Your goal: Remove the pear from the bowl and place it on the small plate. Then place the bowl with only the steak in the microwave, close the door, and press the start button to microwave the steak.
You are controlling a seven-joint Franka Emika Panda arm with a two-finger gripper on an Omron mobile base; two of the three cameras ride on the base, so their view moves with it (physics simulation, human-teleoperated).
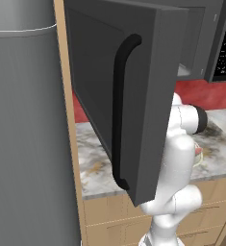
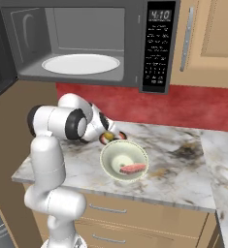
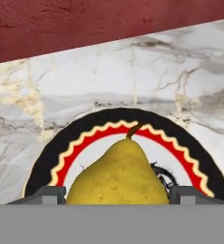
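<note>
Pear: yellow pear (image 3: 119, 174) is resting over red-rimmed small plate (image 3: 46, 159).
Fingers: fingers (image 3: 50, 194) are standing spread beside it.
Advice: retreating straight upward.

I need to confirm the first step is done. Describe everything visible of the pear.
The pear is a smooth, yellow fruit with an olive tint, wide at the base and narrowing to a short brown stem that points up and away from the camera. It sits over the white centre of the small plate, apart from the bowl. The gripper brackets it, one fingertip at each side; whether they touch it cannot be told.
</note>
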